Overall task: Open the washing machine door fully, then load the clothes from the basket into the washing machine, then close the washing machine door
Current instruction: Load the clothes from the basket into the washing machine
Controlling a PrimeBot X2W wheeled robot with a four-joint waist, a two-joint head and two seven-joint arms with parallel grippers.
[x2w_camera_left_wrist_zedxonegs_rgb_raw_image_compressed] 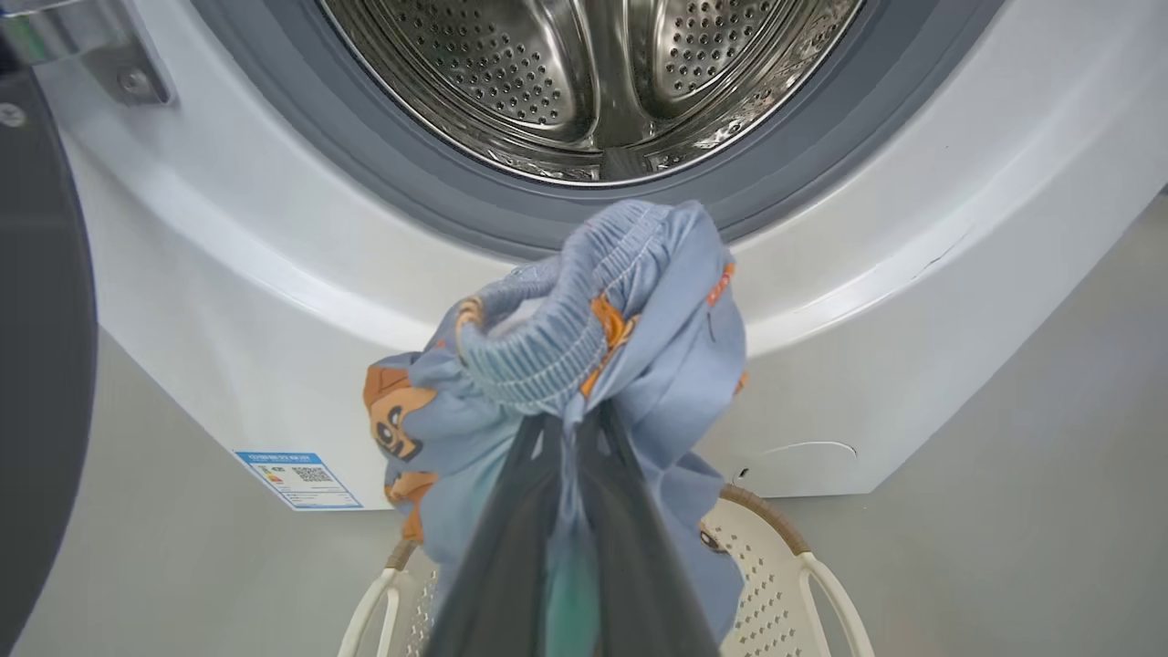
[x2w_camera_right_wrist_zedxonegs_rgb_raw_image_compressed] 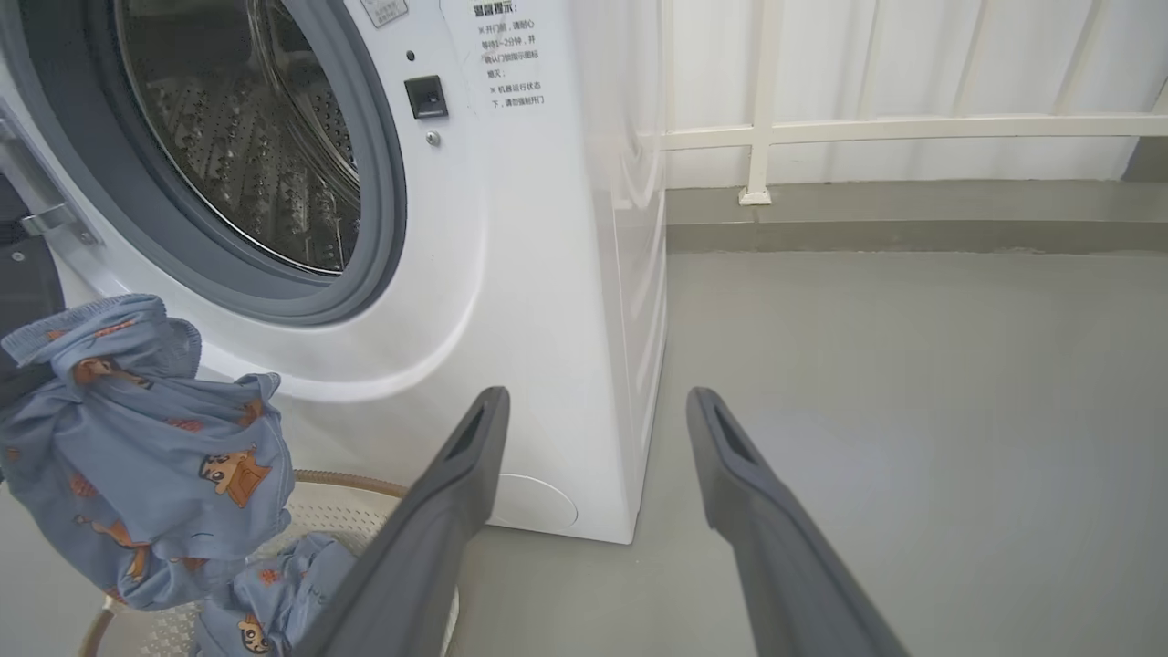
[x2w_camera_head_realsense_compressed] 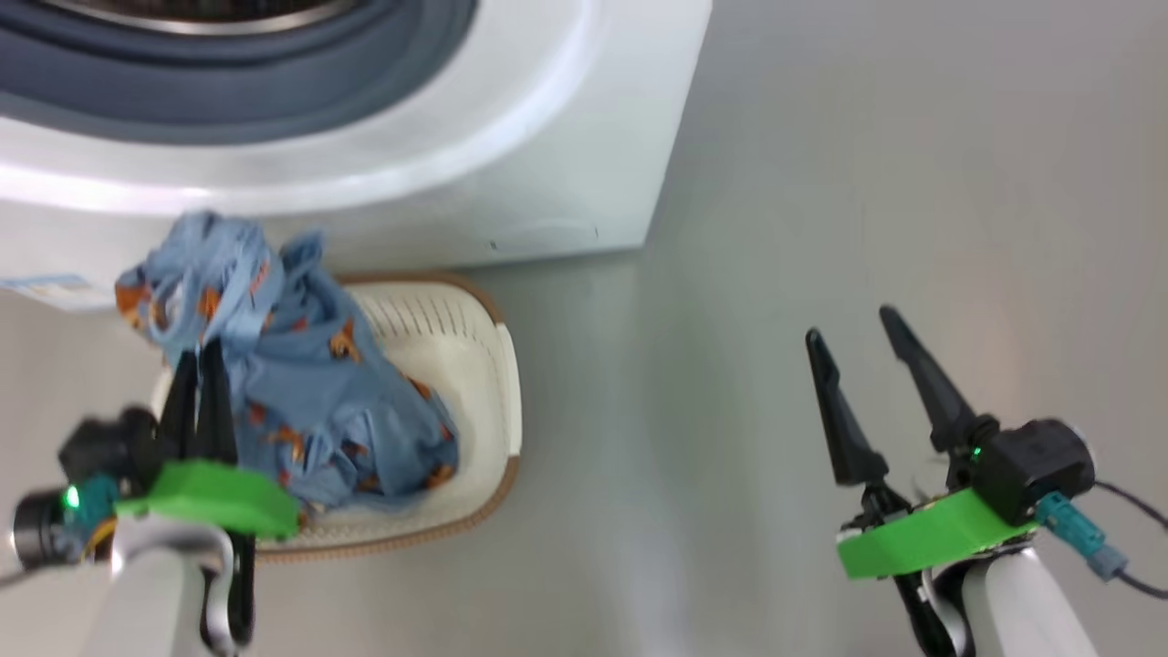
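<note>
The washing machine (x2w_camera_head_realsense_compressed: 547, 137) stands with its steel drum (x2w_camera_left_wrist_zedxonegs_rgb_raw_image_compressed: 593, 73) exposed. Its door (x2w_camera_left_wrist_zedxonegs_rgb_raw_image_compressed: 36, 365) hangs swung aside as a dark edge at the left of the left wrist view. My left gripper (x2w_camera_head_realsense_compressed: 203, 356) is shut on the light blue printed clothes (x2w_camera_left_wrist_zedxonegs_rgb_raw_image_compressed: 639, 310), holding a bunch of them up in front of the machine, just below the gasket. The rest of the clothes (x2w_camera_head_realsense_compressed: 347, 429) trail down into the cream basket (x2w_camera_head_realsense_compressed: 506, 383) on the floor. Well right of the basket, my right gripper (x2w_camera_head_realsense_compressed: 850, 327) is open over bare floor and holds nothing.
Grey floor (x2w_camera_head_realsense_compressed: 821, 182) stretches to the right of the machine. A white railing (x2w_camera_right_wrist_zedxonegs_rgb_raw_image_compressed: 867, 128) and wall close the far side. Low on the machine's front are a blue sticker (x2w_camera_left_wrist_zedxonegs_rgb_raw_image_compressed: 297, 479) and a round filter cap (x2w_camera_right_wrist_zedxonegs_rgb_raw_image_compressed: 538, 500).
</note>
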